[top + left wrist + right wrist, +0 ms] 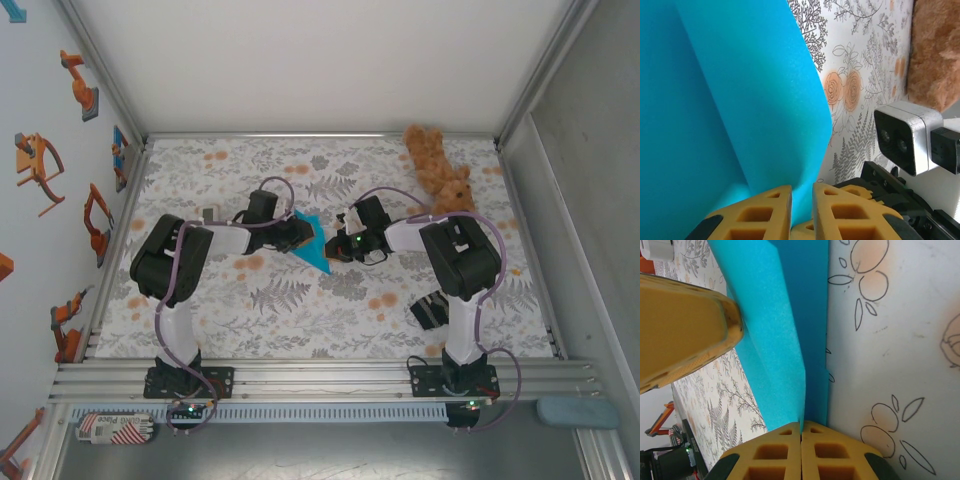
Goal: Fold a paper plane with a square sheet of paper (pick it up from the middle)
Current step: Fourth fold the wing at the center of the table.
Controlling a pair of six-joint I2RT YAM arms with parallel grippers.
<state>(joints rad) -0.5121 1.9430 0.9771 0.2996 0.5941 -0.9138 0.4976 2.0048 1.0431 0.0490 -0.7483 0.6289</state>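
Our right gripper (801, 426) has its yellow fingers pressed flat together on the bottom edge of a crease in the blue paper (785, 315), and our left gripper (802, 192) is slightly open at the same sheet, which shows in the narrow slit between its pads. We hold the paper between the two arms near the middle of the table, where the overhead view shows it as a pointed triangular shape with its tip toward the near side. Under it we see a white cloth (330, 300) printed with grey ferns and orange roses, covering the whole table. A brown teddy bear (437, 165) lies at the far right corner, and a small dark object (430, 310) sits beside the right arm. White panels in aluminium framing wall the cell, with orange robot-arm stickers (78, 85) on the left wall. On the near ledge we make out a red-striped tag (112, 428), its lettering too small to read, and a grey-blue pad (575, 412).
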